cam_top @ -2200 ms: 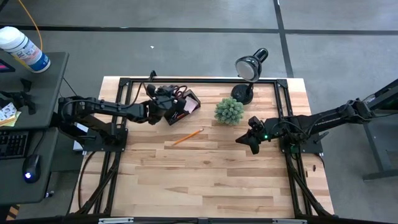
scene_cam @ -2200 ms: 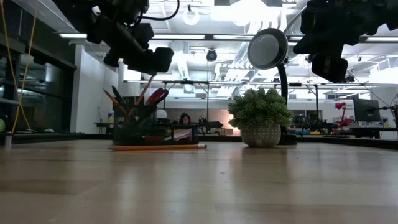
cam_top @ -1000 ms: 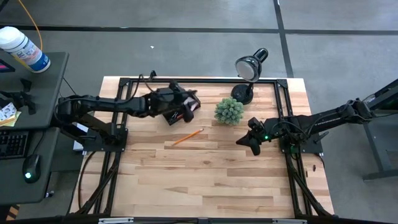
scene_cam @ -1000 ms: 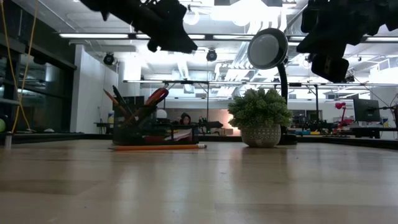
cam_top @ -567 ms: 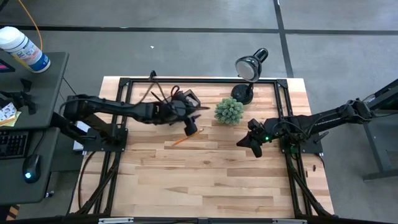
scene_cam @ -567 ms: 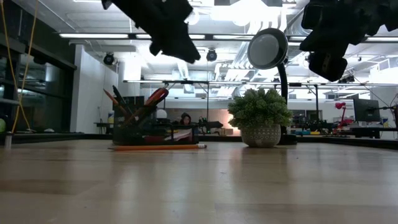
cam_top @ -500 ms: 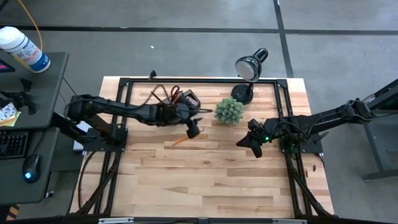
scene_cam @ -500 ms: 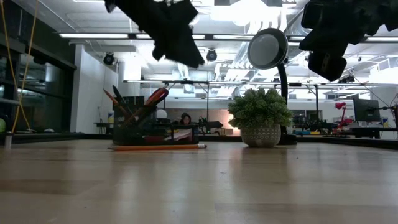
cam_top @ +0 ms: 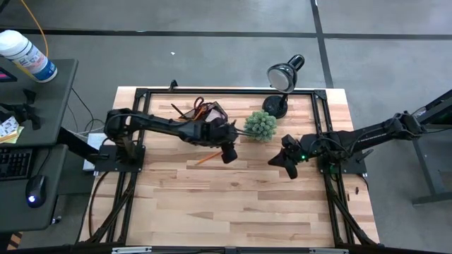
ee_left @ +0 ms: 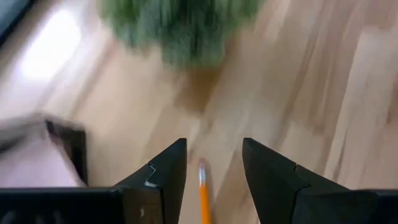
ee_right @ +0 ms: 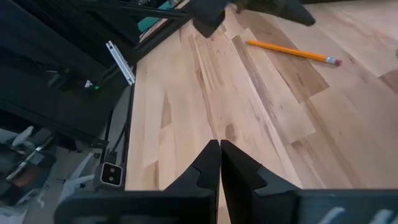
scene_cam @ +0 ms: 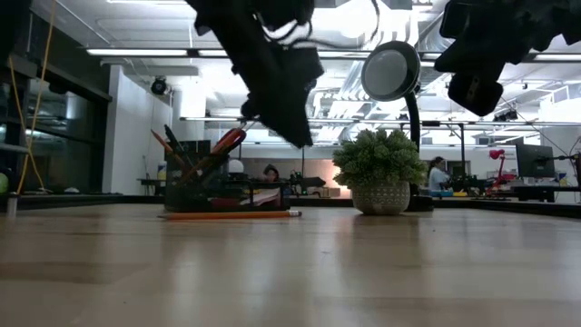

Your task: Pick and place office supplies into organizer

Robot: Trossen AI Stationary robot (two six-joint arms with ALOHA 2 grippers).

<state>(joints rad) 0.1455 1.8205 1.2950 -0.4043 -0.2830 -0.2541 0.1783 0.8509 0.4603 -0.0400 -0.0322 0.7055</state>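
Observation:
An orange pencil [cam_top: 204, 159] lies flat on the wooden table, in front of the dark organizer [cam_top: 210, 113]; its tip also shows between the fingers in the left wrist view [ee_left: 203, 194]. The organizer stands on the table with pens, pencils and red-handled scissors sticking up out of it [scene_cam: 201, 173]. My left gripper [cam_top: 227, 153] hangs open above the pencil's right end, clear of the table in the low view [scene_cam: 292, 125], touching nothing. My right gripper [cam_top: 287, 166] hovers shut at the right, near the plant, holding nothing [ee_right: 219, 157].
A green spiky plant in a white pot [cam_top: 260, 125] stands right of the organizer, close to my left gripper. A black desk lamp [cam_top: 283, 79] is at the far right behind it. The near half of the table [cam_top: 233, 212] is bare wood.
My left gripper has left the spot above the organizer and swung toward the table's right and near edge, coming lower, to stand over the pencil's right end, now open. The pencil and organizer have stayed put.

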